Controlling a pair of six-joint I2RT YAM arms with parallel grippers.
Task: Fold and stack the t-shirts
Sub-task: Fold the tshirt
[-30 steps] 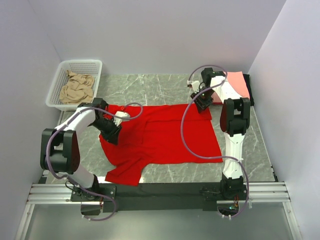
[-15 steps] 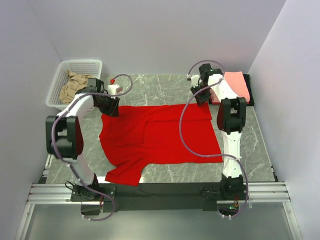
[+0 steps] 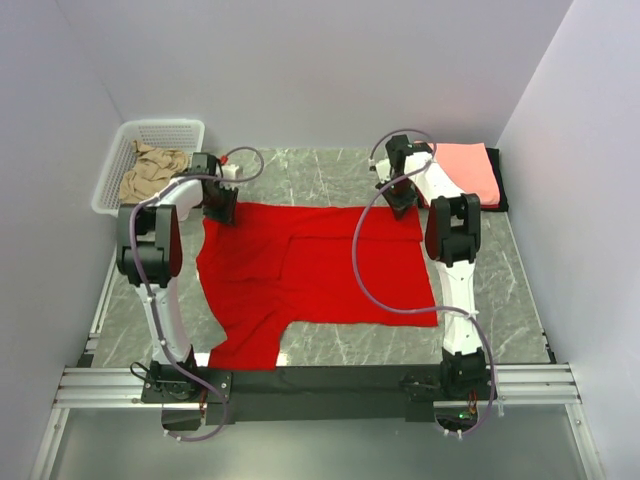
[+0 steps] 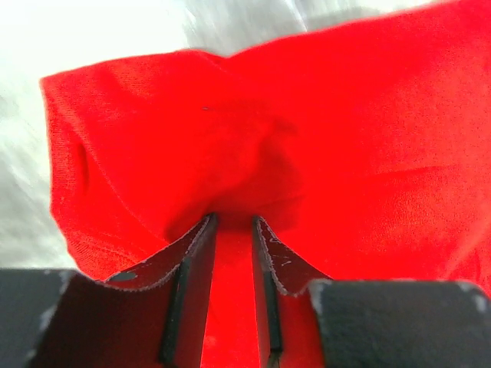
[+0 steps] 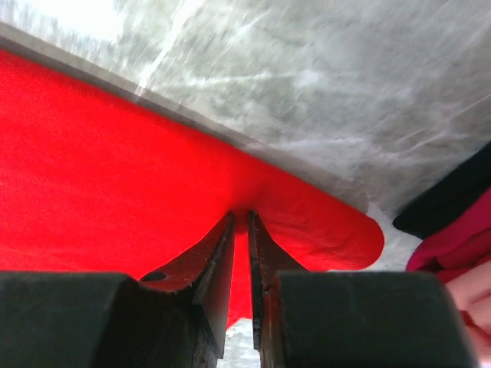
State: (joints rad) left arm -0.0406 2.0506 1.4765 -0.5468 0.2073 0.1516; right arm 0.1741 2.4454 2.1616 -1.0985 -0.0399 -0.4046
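Red t-shirt (image 3: 310,270) is lying spread flat on the marble worktop (image 3: 320,175), one sleeve reaching twd the near edge. L jaws are sitting at its far-L corner, nearly closed over the red cloth, not pinching it yet. R jaws are pinching the far-R corner, gap v. narrow. Salmon-pink t-shirt (image 3: 468,168) is resting folded at far R on a black t-shirt (image 3: 498,195). Tan t-shirt (image 3: 152,172) is lying crumpled in the white basket (image 3: 112,185), far L.
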